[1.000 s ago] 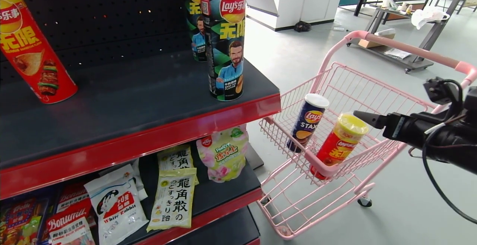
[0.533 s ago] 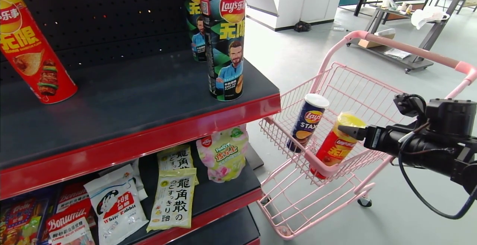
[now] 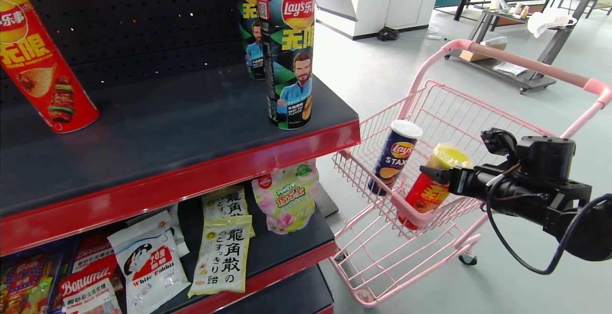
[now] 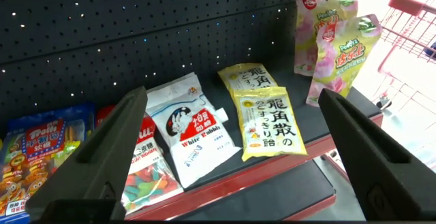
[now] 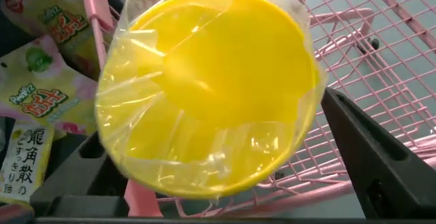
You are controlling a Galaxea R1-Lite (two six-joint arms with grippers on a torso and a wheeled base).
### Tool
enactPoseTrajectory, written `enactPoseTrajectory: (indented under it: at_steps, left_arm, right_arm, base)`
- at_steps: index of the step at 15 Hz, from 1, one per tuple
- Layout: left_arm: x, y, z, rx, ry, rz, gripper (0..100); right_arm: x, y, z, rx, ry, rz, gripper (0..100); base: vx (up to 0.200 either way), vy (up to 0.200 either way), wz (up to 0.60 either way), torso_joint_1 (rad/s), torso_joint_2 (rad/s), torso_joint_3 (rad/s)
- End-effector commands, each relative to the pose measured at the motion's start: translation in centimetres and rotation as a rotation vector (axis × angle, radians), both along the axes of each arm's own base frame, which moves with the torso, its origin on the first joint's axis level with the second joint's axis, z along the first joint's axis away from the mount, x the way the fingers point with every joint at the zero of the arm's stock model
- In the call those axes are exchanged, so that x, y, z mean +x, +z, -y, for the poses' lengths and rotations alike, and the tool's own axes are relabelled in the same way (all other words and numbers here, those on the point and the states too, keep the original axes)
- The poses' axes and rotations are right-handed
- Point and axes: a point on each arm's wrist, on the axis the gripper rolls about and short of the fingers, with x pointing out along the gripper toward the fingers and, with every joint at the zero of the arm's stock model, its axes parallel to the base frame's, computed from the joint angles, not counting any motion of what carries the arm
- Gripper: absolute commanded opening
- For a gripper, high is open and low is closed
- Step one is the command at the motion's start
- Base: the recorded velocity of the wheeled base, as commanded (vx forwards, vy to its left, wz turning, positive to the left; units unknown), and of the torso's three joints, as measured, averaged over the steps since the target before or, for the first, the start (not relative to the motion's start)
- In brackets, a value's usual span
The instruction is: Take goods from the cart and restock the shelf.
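A red chip can with a yellow lid [image 3: 427, 193] leans in the pink cart [image 3: 478, 108], next to a blue chip can [image 3: 395, 156]. My right gripper [image 3: 434, 172] is level with the red can's top. The yellow lid [image 5: 208, 81] sits between the open fingers [image 5: 381, 163] of my right gripper [image 5: 211, 125]; contact is unclear. My left gripper [image 4: 231, 94] is open and holds nothing, facing the lower shelf's snack bags [image 4: 187, 125]. Two green chip cans [image 3: 289, 51] and a red one [image 3: 40, 65] stand on the dark upper shelf [image 3: 167, 127].
Snack bags [image 3: 220, 252] lie on the lower shelf. The upper shelf has bare room between the red can and the green cans. The red shelf lip [image 3: 306, 144] ends close to the cart's front rim. Carts and tables stand far back on the grey floor.
My right arm has moved down and a little left toward the red can; its gripper now reaches the yellow lid. The cans and cart have not moved.
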Motion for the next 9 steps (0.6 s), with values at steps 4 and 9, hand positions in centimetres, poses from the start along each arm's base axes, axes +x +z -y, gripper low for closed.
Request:
enactPoseTrajectory:
  at_steps: [4, 9]
  left_arm:
    - [0.0, 0.0, 0.0, 0.0, 0.001, -0.001, 100]
    - [0.0, 0.0, 0.0, 0.0, 0.0, -0.001, 100]
  right_arm:
    - [1.6, -2.6, -0.4, -0.007, -0.002, 0.002, 100]
    - [2.0, -3.0, -0.6, -0.013, -0.027, 0.028, 0]
  base:
    - [0.0, 0.0, 0.0, 0.0, 0.0, 0.0]
    - [0.0, 0.0, 0.0, 0.0, 0.0, 0.0]
